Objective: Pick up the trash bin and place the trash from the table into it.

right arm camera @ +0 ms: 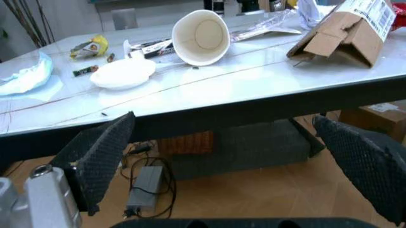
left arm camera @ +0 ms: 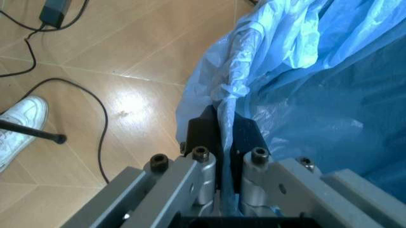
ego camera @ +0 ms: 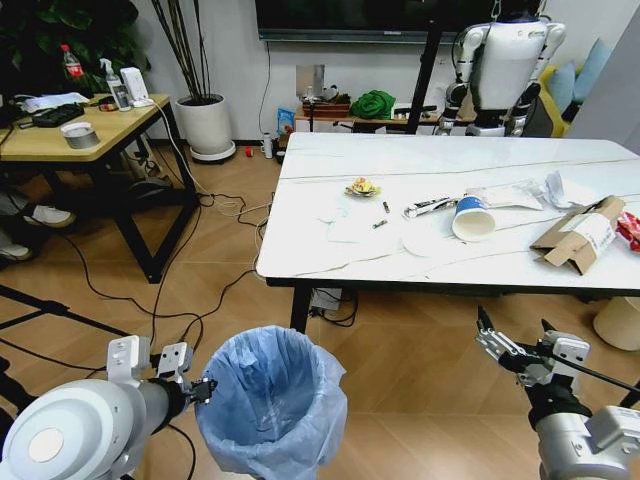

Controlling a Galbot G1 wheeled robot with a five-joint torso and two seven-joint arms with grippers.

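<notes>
Bin being gripped at the rim; litter is lying untouched on the table.

In the head view, the trash bin (ego camera: pixel 270 400) is being held at lower centre by the left gripper (ego camera: pixel 200 388); the table (ego camera: pixel 330 165) and paper cup (ego camera: pixel 471 219) are placed above. In the left wrist view, the rim is being pinched by closed fingers (left arm camera: pixel 201 164). In the right wrist view, the right gripper (right arm camera: pixel 231 164) is being held wide open, empty. Lifting is judged next.

The left arm is seen at the lower left of the head view, its rounded grey-white forearm reaching toward the frame's centre. The left gripper (ego camera: pixel 203 386) is closed, its black fingertips (left arm camera: pixel 204 130) pinched together on the rim of the trash bin (ego camera: pixel 270 400). The right arm is seen at the lower right of the head view, held low. The right gripper (ego camera: pixel 515 343) is spread wide, with its textured black pads (right arm camera: pixel 101 152) well apart and nothing between them.
</notes>
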